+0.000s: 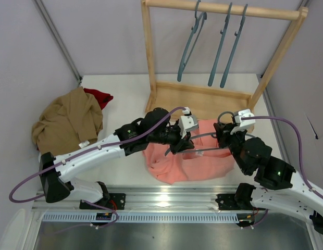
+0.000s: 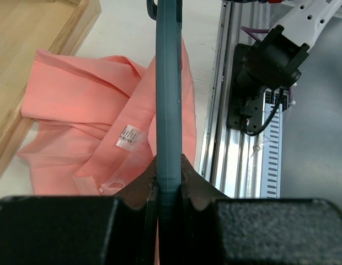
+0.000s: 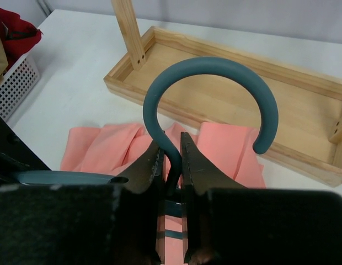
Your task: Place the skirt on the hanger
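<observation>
At the front edge of the desk [image 1: 120, 88], in the middle: the skirt [image 1: 187, 166] lies in a soft pink heap, right up against the wooden foot of the rack [image 1: 203, 99].
On top of the skirt: a small white tag [image 2: 129, 137] faces up.
Over the skirt: the hanger [image 2: 168, 99] is held between the two arms.
Left arm: the left fingers [image 2: 193, 185] are pinched tight on the hanger's bar.
Right arm: the right fingers [image 3: 194, 165] are squeezed on the hanger's neck, just under its hook.
At the back edge: three more hangers [image 1: 220, 52] hang on the rack.
By the left edge: a brown cloth [image 1: 67, 122], with a red cloth [image 1: 99, 96] behind it.
</observation>
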You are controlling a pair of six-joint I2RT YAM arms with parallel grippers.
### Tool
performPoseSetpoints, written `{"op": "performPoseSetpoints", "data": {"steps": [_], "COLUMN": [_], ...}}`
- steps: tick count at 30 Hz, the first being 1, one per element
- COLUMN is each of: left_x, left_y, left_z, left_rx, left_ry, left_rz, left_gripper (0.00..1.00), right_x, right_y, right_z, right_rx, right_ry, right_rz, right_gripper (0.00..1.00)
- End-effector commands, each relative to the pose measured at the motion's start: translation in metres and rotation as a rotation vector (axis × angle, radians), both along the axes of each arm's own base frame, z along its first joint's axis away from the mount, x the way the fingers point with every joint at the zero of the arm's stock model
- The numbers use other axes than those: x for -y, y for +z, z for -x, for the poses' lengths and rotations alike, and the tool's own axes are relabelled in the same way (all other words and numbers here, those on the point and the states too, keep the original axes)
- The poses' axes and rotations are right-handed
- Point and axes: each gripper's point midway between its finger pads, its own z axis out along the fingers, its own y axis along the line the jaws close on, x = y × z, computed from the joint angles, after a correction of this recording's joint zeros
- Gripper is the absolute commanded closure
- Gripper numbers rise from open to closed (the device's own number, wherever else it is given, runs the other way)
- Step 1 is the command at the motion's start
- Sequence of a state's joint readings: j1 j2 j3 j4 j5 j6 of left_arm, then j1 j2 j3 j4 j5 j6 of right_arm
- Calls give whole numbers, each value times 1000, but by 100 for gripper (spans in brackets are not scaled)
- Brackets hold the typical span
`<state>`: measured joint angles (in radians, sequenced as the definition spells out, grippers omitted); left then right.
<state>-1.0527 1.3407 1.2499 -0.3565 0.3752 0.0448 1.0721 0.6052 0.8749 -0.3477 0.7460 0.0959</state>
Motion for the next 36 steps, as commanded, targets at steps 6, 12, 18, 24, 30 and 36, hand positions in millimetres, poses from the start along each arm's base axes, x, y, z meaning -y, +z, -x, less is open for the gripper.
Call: {"op": "performPoseSetpoints", "data": {"steps": [6, 12, 18, 24, 30, 36], "left_x": [-8, -66, -137, -137, -100, -60], "left_y": [18, 36, 6, -32, -55, -80], "left_z": [-14, -57, -87, -86, -83, -84], "left_rx": [-49, -238, -340, -387, -295, -240], "left_ry": [177, 519, 853, 883, 825, 799], "left_rz": [89, 233, 279, 196, 34, -169], "left_gripper": [37, 10, 11, 19, 25, 27], "right_x": [40, 59, 69, 76, 85, 89], "right_y": [-4, -26, -51, -58, -61, -62], "right_z": [-15, -18, -24, -33, -32, -28], "right_rx": [3, -30, -110, -146, -161, -163], "right_ry": [-280, -373, -431, -480, -490, -498], "right_rz": [-72, -93, -122, -133, -134, -152], "right_gripper": [100, 100, 100, 100, 100, 100]}}
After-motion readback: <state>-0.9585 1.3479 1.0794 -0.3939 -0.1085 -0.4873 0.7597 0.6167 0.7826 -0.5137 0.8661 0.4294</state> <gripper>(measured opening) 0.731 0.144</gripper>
